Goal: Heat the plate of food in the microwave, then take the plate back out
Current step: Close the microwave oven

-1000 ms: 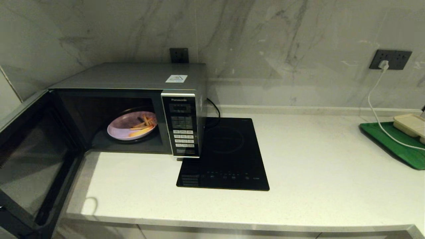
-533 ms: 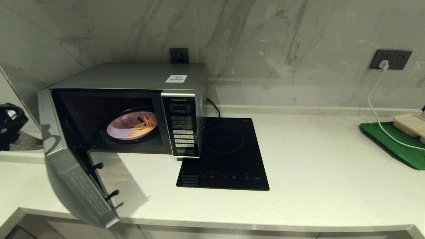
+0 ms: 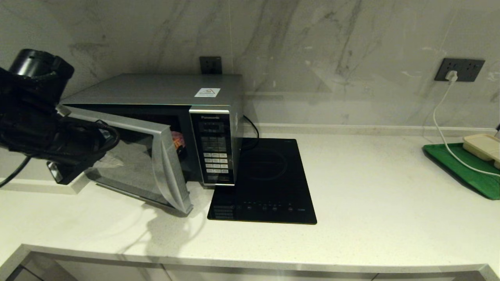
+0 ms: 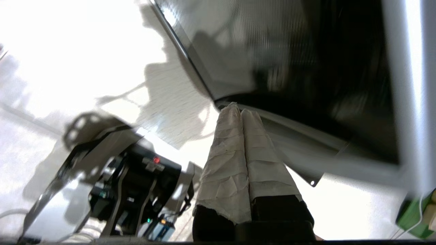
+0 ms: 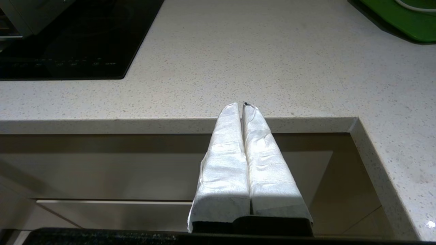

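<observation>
The silver-grey microwave (image 3: 156, 88) stands at the back left of the counter. Its door (image 3: 133, 164) hangs partly ajar, leaving a narrow gap by the button panel. Through that gap only a sliver of the plate of food (image 3: 177, 139) shows inside; the rest is hidden by the door. My left arm (image 3: 43, 125) reaches in from the left against the door's outer face. The left gripper (image 4: 238, 108) is shut and holds nothing, with its wrapped tips at the lower edge of the door's dark glass (image 4: 306, 68). My right gripper (image 5: 242, 105) is shut and empty, low in front of the counter's front edge.
A black induction hob (image 3: 265, 179) lies just right of the microwave. At the far right a green tray (image 3: 465, 171) carries a beige tray (image 3: 482, 146), and a white cable (image 3: 443, 128) runs down to it from a wall socket. Cabinet fronts sit below the counter edge (image 5: 170, 124).
The microwave door has swung from wide open to nearly closed. My left arm has come into the head view from the left, in front of the door. The plate is now mostly hidden.
</observation>
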Motion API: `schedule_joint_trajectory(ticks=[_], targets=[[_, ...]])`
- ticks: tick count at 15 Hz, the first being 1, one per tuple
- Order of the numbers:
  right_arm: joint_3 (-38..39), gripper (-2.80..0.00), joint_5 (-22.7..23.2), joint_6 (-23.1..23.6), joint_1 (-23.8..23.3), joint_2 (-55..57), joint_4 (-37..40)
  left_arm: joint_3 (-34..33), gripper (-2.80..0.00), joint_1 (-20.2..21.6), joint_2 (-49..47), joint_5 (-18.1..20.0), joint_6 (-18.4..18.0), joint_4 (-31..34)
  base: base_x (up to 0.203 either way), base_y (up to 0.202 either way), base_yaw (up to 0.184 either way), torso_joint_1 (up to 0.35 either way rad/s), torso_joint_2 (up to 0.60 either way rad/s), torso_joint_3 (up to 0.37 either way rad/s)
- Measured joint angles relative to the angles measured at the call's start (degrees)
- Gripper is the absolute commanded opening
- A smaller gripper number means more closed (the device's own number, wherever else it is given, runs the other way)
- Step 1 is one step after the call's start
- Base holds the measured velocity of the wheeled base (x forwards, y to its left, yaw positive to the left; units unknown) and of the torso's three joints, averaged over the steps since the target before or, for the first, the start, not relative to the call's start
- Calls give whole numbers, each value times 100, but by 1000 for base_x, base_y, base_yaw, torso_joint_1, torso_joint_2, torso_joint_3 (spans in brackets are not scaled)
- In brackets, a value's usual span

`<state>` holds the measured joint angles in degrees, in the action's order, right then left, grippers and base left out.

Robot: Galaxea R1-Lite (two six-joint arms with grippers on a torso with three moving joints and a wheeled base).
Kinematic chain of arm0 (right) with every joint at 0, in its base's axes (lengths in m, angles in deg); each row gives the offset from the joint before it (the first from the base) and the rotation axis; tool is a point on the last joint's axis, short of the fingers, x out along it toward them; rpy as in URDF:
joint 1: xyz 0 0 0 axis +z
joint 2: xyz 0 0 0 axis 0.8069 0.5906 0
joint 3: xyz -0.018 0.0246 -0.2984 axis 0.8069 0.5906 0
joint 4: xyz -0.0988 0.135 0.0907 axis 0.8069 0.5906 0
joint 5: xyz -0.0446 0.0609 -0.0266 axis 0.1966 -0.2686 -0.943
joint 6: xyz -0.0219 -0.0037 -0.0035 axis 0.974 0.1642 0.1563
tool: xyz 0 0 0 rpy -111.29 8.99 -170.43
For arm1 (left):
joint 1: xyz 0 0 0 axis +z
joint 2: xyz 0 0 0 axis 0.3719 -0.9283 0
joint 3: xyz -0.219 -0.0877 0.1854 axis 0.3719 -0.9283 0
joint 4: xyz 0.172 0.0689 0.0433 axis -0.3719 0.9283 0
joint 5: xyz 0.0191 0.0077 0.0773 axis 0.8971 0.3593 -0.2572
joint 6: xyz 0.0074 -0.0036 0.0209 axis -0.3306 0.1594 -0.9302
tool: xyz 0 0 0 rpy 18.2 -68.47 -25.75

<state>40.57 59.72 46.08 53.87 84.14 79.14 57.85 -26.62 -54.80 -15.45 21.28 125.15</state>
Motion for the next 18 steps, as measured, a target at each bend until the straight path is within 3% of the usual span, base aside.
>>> schedule_joint_trajectory(ticks=[5,9,13,18], targets=[[0,-280,0,-2,-2,0,-2,10,-280,-269,-414,-38,-94,-937,0,0,0,0,0,0],[0,-280,0,0,0,-1,-1,94,-280,-694,-550,-37,-417,-1462,0,0,0,0,0,0],[0,-280,4,0,0,0,0,339,-280,-1036,-739,-184,-458,-1513,0,0,0,0,0,0],[0,-280,2,0,-2,0,-2,555,-280,-1108,-1005,-359,-496,-1516,0,0,0,0,0,0]])
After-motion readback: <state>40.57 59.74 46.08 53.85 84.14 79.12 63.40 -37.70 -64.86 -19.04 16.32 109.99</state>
